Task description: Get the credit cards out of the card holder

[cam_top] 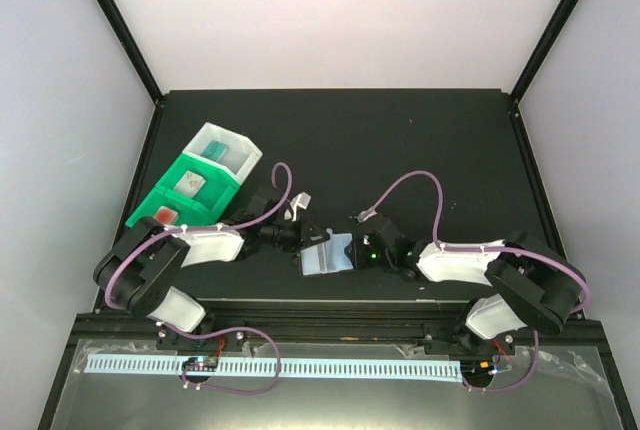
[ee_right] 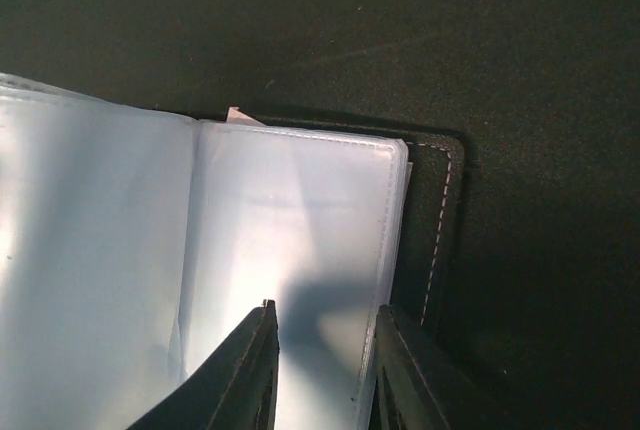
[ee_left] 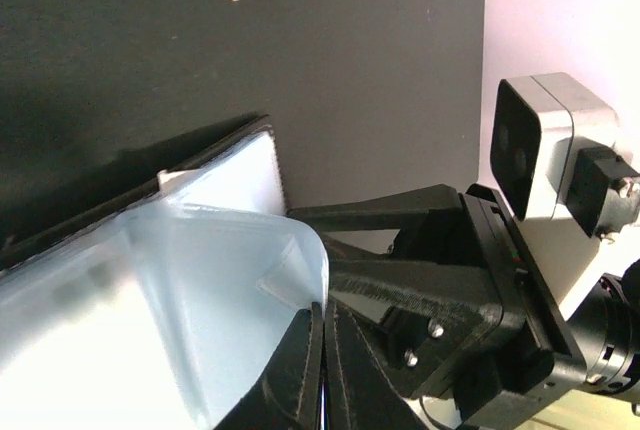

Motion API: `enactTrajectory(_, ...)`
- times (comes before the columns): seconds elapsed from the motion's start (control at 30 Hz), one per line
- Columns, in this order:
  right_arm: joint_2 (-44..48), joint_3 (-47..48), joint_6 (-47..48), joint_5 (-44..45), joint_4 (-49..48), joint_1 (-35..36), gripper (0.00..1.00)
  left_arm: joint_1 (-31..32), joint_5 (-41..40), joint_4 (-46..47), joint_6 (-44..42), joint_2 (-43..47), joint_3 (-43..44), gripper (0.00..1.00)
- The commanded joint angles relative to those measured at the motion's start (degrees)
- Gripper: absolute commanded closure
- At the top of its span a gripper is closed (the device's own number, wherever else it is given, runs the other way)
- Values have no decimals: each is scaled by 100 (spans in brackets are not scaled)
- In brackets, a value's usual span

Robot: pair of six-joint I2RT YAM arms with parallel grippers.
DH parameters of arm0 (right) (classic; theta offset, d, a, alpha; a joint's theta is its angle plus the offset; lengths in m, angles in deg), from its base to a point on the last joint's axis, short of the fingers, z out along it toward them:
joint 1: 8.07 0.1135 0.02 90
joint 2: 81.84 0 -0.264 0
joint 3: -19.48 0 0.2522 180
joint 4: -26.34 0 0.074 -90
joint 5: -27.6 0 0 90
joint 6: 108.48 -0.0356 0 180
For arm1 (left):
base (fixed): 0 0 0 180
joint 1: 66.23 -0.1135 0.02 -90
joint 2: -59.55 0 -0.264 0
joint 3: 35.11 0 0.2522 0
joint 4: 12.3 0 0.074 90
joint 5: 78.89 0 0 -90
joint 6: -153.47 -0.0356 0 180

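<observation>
The scene is enclosed by three plain pale panels, faintly lilac in tint: a far wall, a left wall and a right wall. Black posts are set at the two far corners and are seen slanting outward from above. A matte black bench is laid between the walls and is evenly lit, with only soft shadows. Along its near edge a black rail is fitted. Nearer still, a white slotted strip is seen under a clear glossy sheet.
</observation>
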Motion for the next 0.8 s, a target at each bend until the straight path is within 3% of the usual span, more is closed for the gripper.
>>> enactTrajectory(0.0,-27,-117,-42,-37,12,-16,70,188,99,432,258,-283,431,97)
enactTrajectory(0.2,418,-127,-35,154,375,-13,66,210,-274,-282,-124,-100,641,76)
enactTrajectory(0.43,884,-62,-11,202,668,-18,65,206,-236,-183,-177,-349,666,75)
enactTrajectory(0.77,1260,209,-60,-224,843,-4,65,21,-838,-1143,-702,133,552,65)
